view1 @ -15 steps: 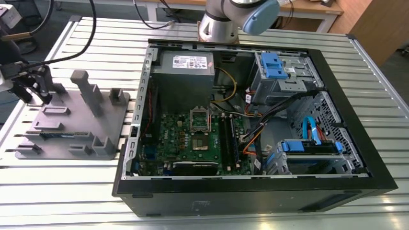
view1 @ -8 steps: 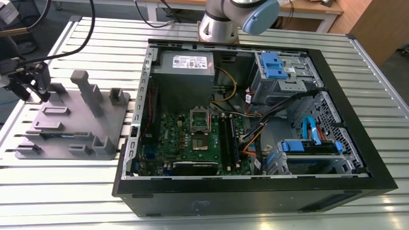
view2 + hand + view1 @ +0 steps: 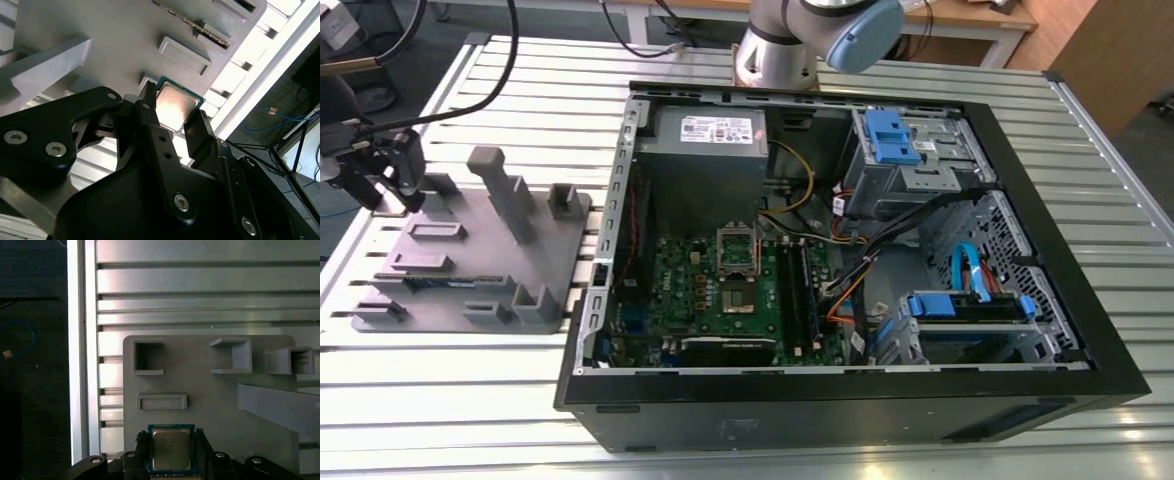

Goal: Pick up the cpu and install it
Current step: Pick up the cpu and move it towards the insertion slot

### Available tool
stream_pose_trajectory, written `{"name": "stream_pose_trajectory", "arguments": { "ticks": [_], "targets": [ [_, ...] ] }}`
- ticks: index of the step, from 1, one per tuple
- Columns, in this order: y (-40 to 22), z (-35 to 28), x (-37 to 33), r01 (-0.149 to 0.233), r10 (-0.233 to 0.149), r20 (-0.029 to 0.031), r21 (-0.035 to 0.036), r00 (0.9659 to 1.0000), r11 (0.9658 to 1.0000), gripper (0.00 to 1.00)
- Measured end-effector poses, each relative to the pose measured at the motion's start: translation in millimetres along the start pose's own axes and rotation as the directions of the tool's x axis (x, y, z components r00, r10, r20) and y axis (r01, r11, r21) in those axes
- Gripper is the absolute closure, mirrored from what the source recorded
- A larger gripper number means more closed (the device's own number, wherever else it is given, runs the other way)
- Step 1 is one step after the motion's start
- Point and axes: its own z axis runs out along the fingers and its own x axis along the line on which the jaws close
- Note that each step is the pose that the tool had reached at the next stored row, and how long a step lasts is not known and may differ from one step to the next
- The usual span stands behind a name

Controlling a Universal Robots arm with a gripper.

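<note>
The cpu (image 3: 171,452), a small square chip with a pale metal top and green rim, sits between the two black fingers of my gripper (image 3: 171,440) in both wrist views. The fingers press against its two opposite edges, so the gripper is shut on it. In the second wrist view the cpu (image 3: 175,104) shows just over the grey fixture plate (image 3: 100,45). In the exterior view my gripper (image 3: 380,195) is at the far left, over the back left corner of the fixture plate (image 3: 467,255). The motherboard's dark socket (image 3: 738,250) lies inside the open computer case.
The open black computer case (image 3: 854,400) fills the middle and the exterior view's right, with drive cages, blue brackets and cables inside. The fixture plate carries raised blocks and a tall post (image 3: 500,190). The slatted metal table's edge (image 3: 82,340) is close by, and the arm's base (image 3: 781,50) stands behind the case.
</note>
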Motion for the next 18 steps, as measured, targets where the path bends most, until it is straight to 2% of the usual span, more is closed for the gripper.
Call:
{"name": "stream_pose_trajectory", "arguments": {
  "ticks": [8,18],
  "targets": [
    [0.3,-6.5,-0.2,0.000,0.000,0.0000,0.0000,1.0000,1.0000,0.53],
    [0.8,-20.1,-0.7,0.000,0.000,0.0000,0.0000,1.0000,1.0000,0.53]
  ]
}}
